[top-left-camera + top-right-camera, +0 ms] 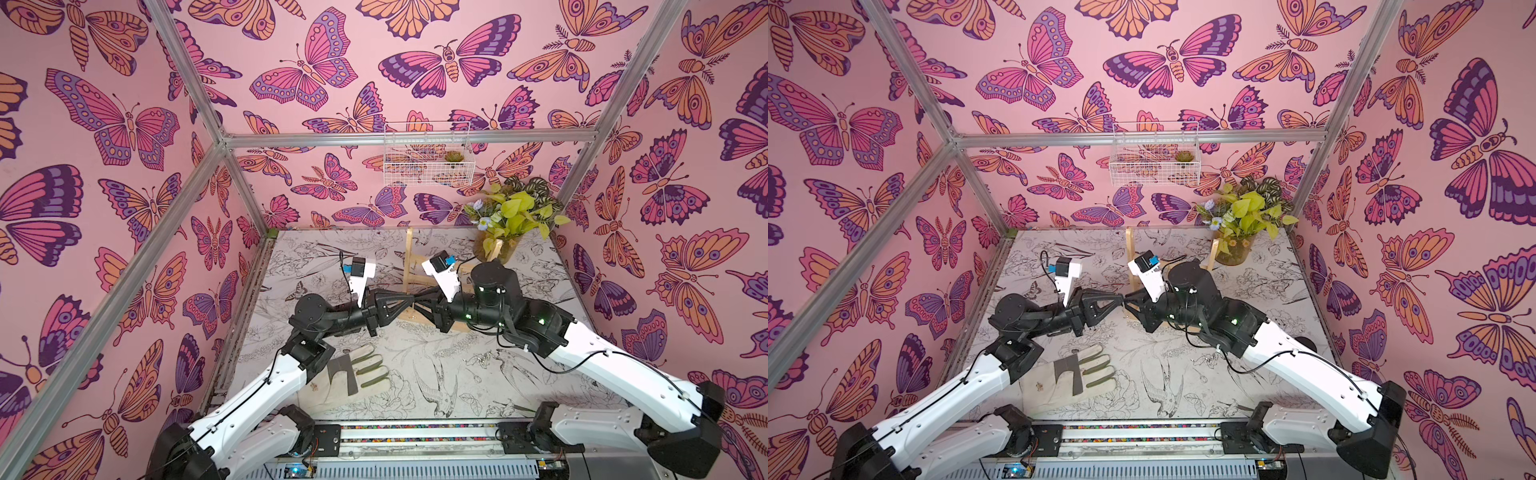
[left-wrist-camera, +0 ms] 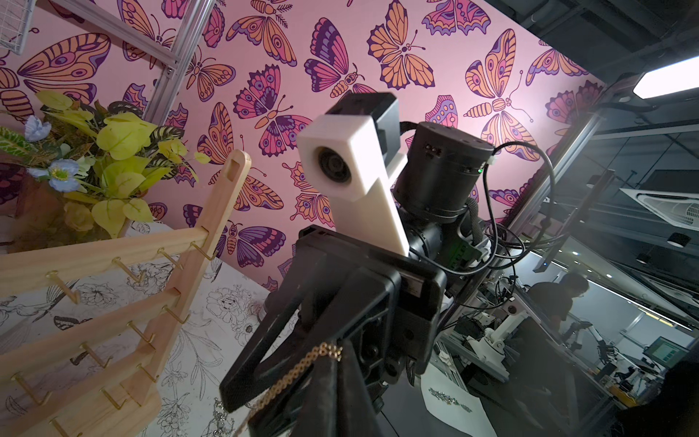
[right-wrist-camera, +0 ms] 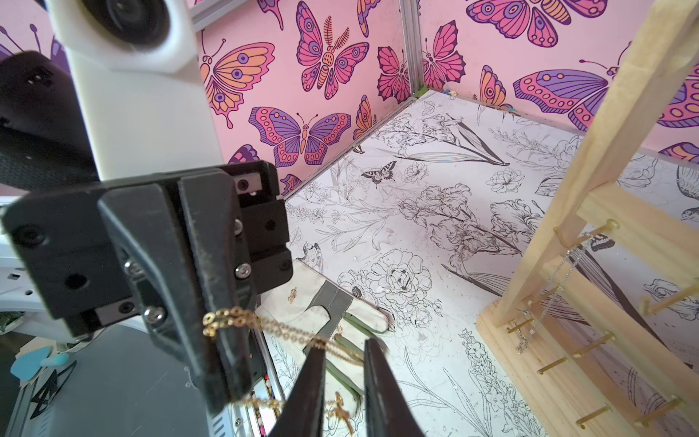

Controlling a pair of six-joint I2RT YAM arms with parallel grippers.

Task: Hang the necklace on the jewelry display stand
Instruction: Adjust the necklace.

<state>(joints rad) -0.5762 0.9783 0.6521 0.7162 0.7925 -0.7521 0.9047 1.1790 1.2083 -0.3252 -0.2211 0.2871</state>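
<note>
Evidently the left gripper (image 1: pixel 406 300), reaching in from nine o'clock, is pressed together on the gold necklace (image 3: pixel 234 316), holding it aloft so the chain runs between the narrowly spread fingers of the right gripper (image 3: pixel 344 352), tip to tip from three o'clock. Two holds would probably open a loop for the jewelry display stand (image 1: pixel 408 253), just beyond at twelve o'clock.

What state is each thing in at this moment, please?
left gripper: shut on the gold necklace
right gripper: open, necklace running between its fingers
gold necklace: held aloft, not yet hung
jewelry display stand: upright, one silver chain on a hook
glove: lying flat on the table
</note>
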